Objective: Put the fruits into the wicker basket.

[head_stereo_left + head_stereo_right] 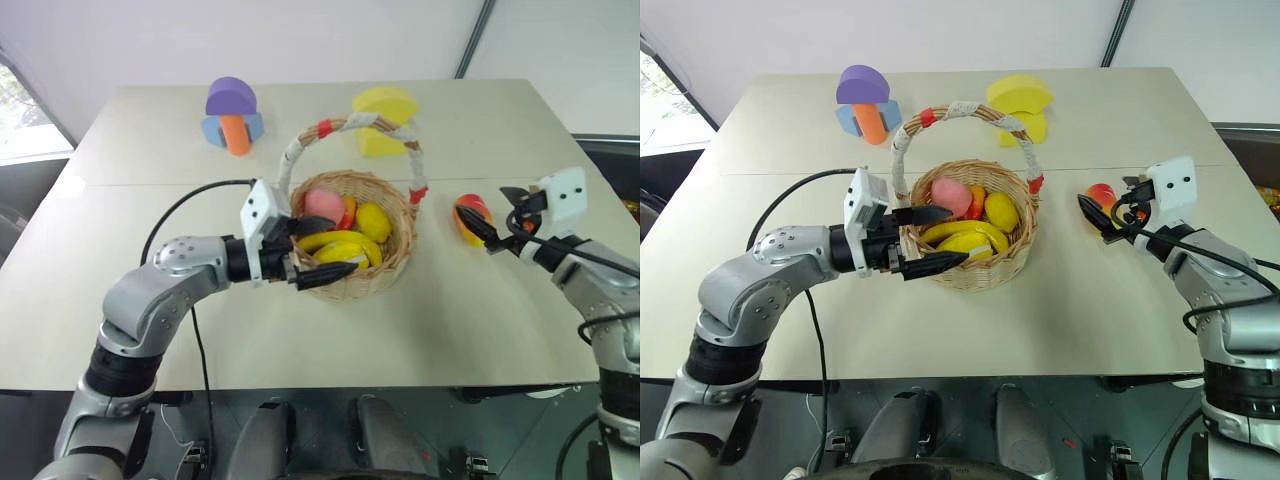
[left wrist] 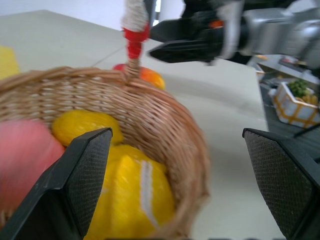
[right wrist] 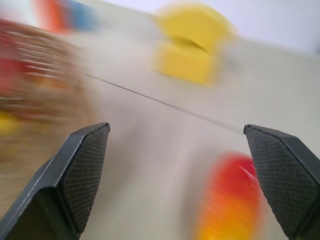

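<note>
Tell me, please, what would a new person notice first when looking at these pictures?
The wicker basket stands mid-table, its tall handle arching over a pink peach and yellow fruits inside, with the open left gripper at its near left rim. To its right, a red-and-yellow mango lies on the table, the open right gripper still well above it. Purple-blue-orange blocks and yellow blocks stand behind.

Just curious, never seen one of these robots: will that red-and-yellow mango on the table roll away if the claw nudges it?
Quite possibly. The mango looks oval and smooth, lying loose on the flat table, so a push could roll or spin it. It looks like a toy, probably light. The open right gripper is still well above it.
</note>
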